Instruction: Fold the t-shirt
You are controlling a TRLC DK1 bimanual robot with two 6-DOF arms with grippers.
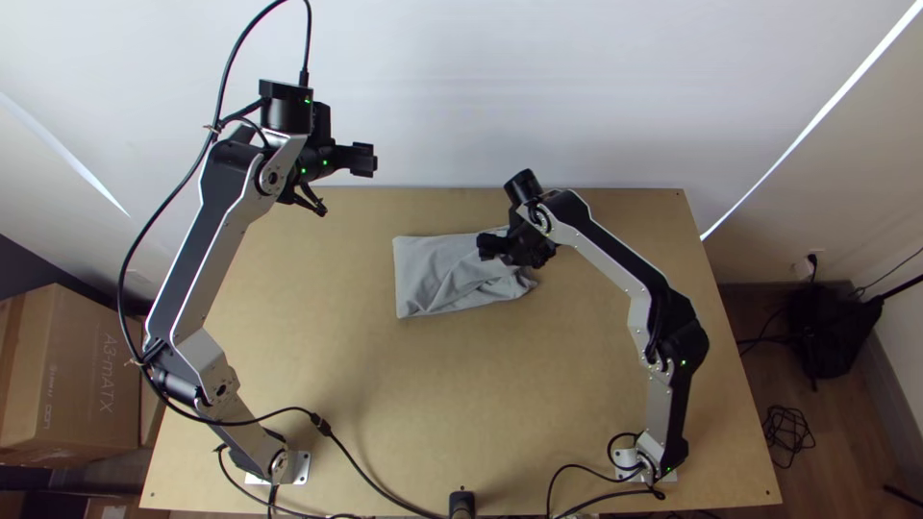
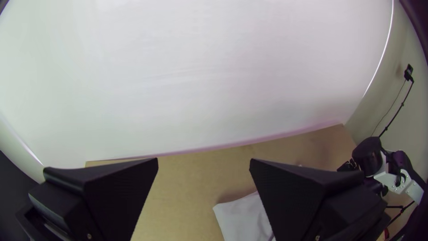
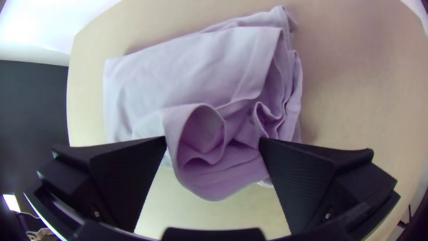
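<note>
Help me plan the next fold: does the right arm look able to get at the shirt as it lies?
Probably yes. The right gripper is open over the rumpled end of the shirt, with nothing seen blocking it, and the left arm is off to the side.

pale walls (image 1: 577,86) rise above a brown floor (image 1: 841,432).

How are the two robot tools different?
The left tool is up near the table's far left corner, away from the t-shirt; the right tool is over the t-shirt's crumpled end.
The left tool has table and wall behind its open gap, while the right tool has bunched cloth there.
Both are black, with two wide, flat fingers held apart.
</note>
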